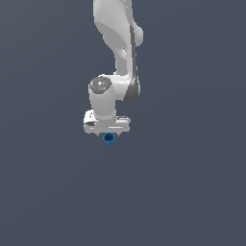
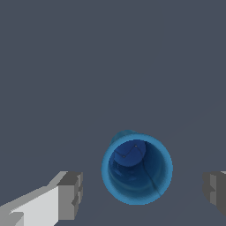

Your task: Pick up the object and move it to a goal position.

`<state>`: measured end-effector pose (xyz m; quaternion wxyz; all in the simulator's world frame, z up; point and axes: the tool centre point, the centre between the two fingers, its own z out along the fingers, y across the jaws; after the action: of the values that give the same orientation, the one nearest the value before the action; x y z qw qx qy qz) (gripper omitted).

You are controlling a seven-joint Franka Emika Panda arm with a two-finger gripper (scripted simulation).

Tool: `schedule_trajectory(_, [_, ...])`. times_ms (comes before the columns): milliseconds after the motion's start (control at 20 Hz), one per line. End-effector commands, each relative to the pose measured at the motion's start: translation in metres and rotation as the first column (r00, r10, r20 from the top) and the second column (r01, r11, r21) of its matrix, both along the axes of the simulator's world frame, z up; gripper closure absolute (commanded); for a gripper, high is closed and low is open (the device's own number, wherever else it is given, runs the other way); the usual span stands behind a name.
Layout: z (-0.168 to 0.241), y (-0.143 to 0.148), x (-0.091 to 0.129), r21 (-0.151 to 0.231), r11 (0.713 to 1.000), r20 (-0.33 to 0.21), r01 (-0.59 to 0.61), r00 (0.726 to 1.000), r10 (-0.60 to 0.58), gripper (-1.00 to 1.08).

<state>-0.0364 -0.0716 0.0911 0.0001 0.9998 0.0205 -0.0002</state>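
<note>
The object is a tiny bright blue cup [image 1: 109, 139] with a darker hollow top, standing just below the white gripper [image 1: 108, 134] in the exterior view. In the wrist view the cup [image 2: 137, 169] is seen from above, upright, lying between the two grey fingertips [image 2: 71, 194]. The jaws stand wide apart with clear gaps on both sides of the cup, touching nothing. The gripper is open, and its fingers are mostly hidden under the hand in the exterior view.
The white arm [image 1: 120, 43] rises from the gripper to the top edge of the exterior view. A plain dark grey surface [image 1: 192, 192] fills the rest of both views.
</note>
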Motion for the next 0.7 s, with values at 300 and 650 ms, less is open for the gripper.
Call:
schedule_trajectory(300, [-0.027, 0.000, -0.001, 0.000, 1.000, 0.000, -0.001, 1.000, 0.001, -0.92])
schedule_trajectory(650, [-0.050, 0.000, -0.001, 0.000, 1.000, 0.000, -0.002, 1.000, 0.002, -0.92])
